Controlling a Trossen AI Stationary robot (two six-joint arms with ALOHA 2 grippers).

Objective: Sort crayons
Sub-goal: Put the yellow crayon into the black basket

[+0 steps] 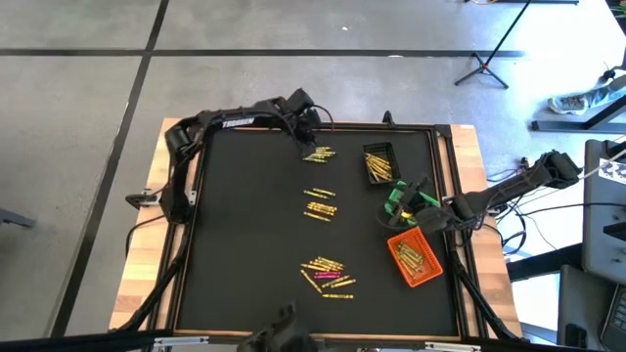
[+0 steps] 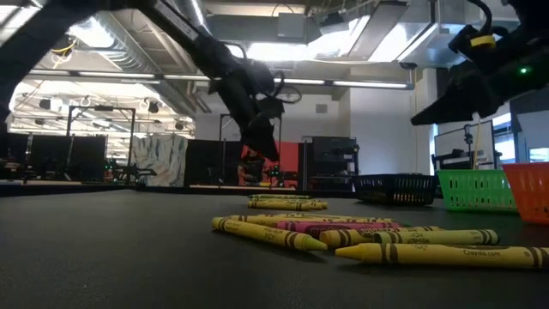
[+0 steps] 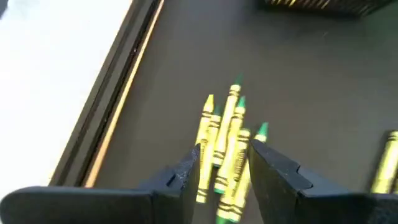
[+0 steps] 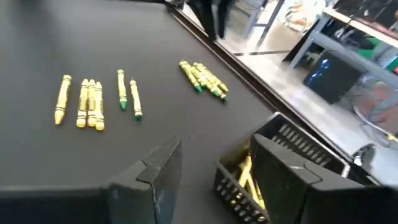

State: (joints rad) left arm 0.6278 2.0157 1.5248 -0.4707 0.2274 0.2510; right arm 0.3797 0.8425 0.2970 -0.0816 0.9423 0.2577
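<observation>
**Left gripper poised over far crayon cluster**

The left gripper (image 1: 311, 143) hung over the far edge of the table (image 1: 245, 244), its fingers (image 3: 180, 177) spread apart and grasping nothing. Between them in the left wrist view lay a small cluster of yellow and green-tipped crayons (image 3: 227, 149), flat on the black mat and just below the fingertips; whether the tips touched them could not be told.

The right gripper (image 1: 426, 208) hovered at the right side of the table, near the green bin (image 1: 399, 202), also released and empty. Its wrist view looked past the parted fingers (image 4: 158, 168) at the black bin (image 4: 273, 168), which held several yellow crayons.

Outward from there, a row of yellow crayons (image 1: 319, 203) lay near the middle of the mat, and a larger scatter (image 1: 328, 274) of yellow ones with a few pink sat toward the near edge. The orange bin (image 1: 415, 257), near the right edge, held more yellow crayons.
</observation>
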